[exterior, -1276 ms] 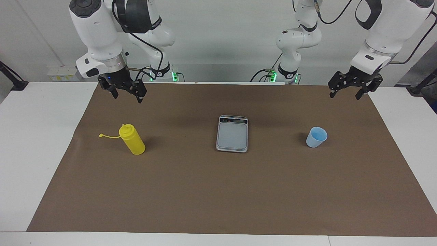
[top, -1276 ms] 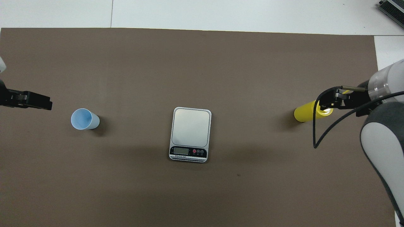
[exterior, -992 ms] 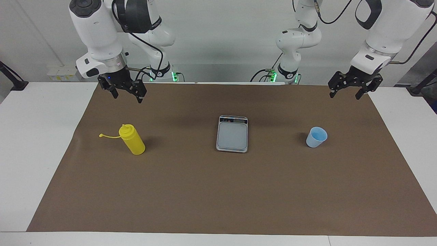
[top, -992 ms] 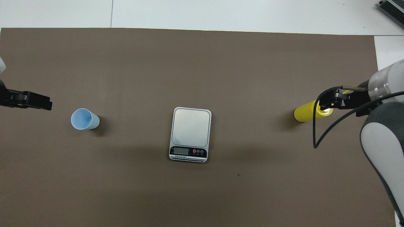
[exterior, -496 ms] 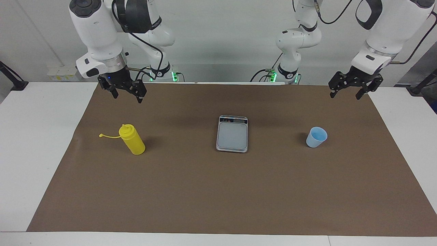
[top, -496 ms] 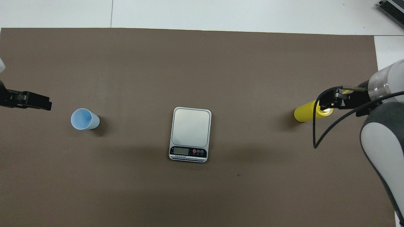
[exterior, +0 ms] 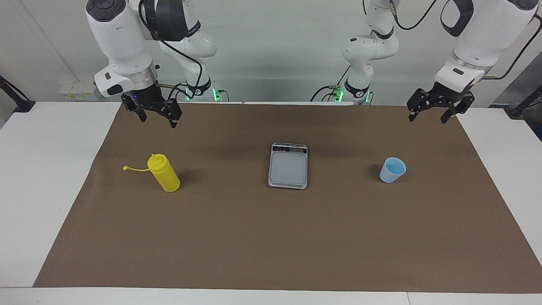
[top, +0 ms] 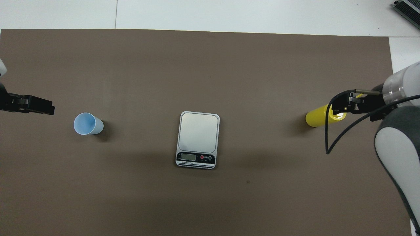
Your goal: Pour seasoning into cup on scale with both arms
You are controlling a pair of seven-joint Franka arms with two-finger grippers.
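- Above the brown mat [exterior: 271, 237] on the white worktop [exterior: 38, 169], both arms are seen raised, each wrist angled downward toward the surface.
- At the right arm's end, the right end effector [exterior: 156, 117] is held in the air over the mat's edge nearest the robots, its fingers spread wide and nothing gripped; a black cable [exterior: 186, 55] is looped from the wrist.
- At the left arm's end, the left end effector [exterior: 428, 115] is held likewise over the mat's corner, fingers spread wide and empty.
- Below the right end effector, the seasoning [exterior: 164, 173], a yellow cylindrical squeeze bottle with a domed nozzle top, is seen standing on the mat, its thin cap strap stretched out sideways toward the mat's edge.
- At the mat's centre, the scale [exterior: 288, 166], flat, silver-grey and round-cornered, is laid with its dark display strip toward the robots; its platform is bare.
- Toward the left arm's end, the cup [exterior: 392, 170], small, light blue and tapered, is seen upright on the mat, well apart from the scale.
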